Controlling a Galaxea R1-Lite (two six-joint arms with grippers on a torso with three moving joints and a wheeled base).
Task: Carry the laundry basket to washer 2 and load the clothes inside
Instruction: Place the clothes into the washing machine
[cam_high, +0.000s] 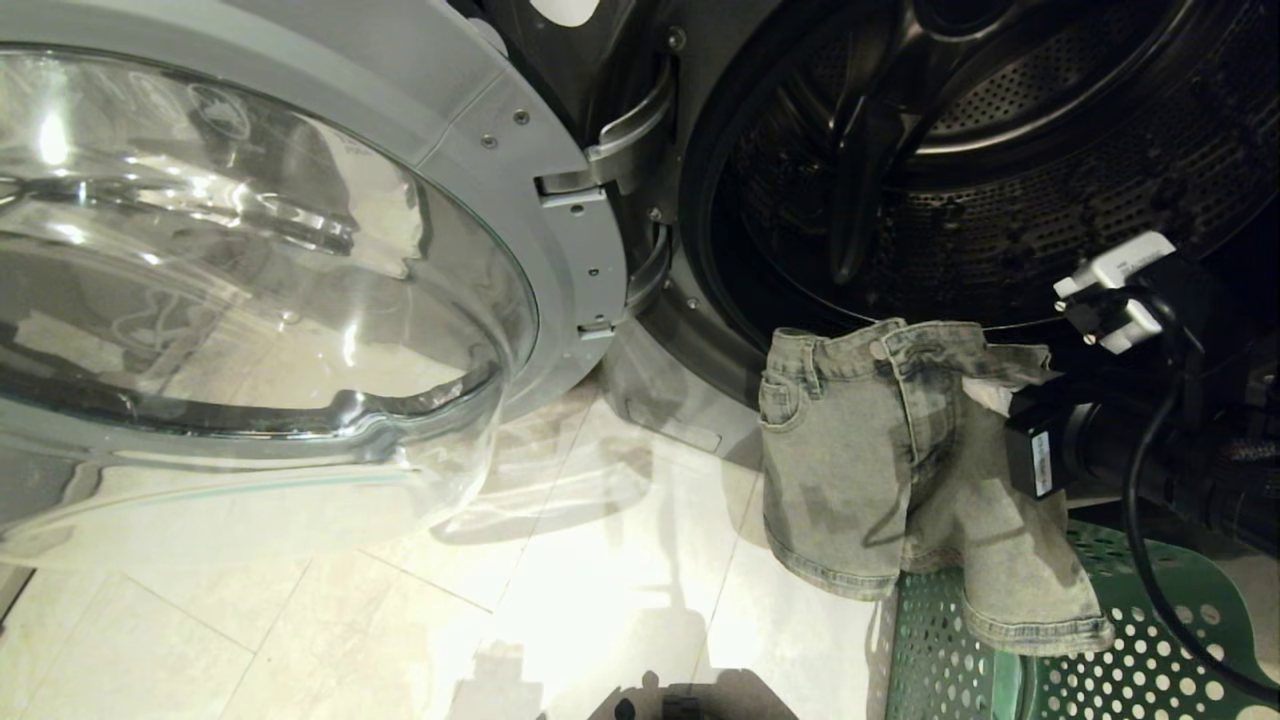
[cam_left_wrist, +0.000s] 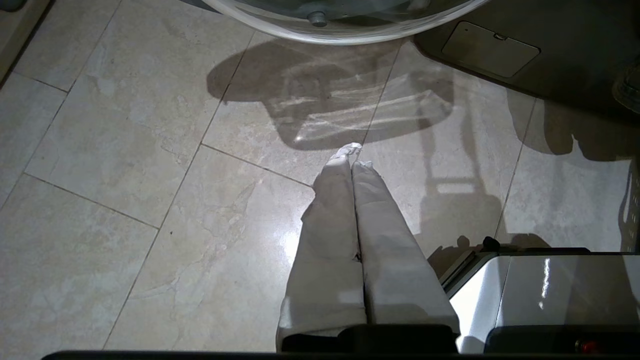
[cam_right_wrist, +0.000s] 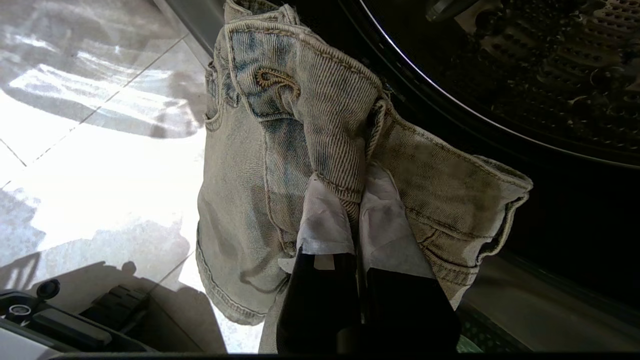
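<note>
Washer: the drum mouth (cam_high: 960, 150) stood open, dark and perforated inside; no numeral label showed on it.
Door: the glass door (cam_high: 250, 260) was swung wide open on its hinge, to the left of the drum mouth, above the tiled floor (cam_high: 560, 600).
Shorts: a faded denim pair (cam_high: 880, 460) hung just in front of the lower rim of the drum mouth, waistband at the level of the rim, legs dangling down; whether the waistband touched the rim could not be told.
Right gripper: it (cam_right_wrist: 357, 200) was just before the lower rim of the drum mouth, jaws pinched closed on a fold of the shorts' waistband; its white-wrapped fingers (cam_right_wrist: 325, 220) showed against the denim.
Basket: the green perforated basket (cam_high: 1120, 650) sat on the floor below the drum mouth; one leg of the shorts hung over its far edge.
Left gripper: it (cam_left_wrist: 352, 152) hung over bare floor, well left of the drum mouth and near the lower edge of the door, jaws pressed together on nothing.
</note>
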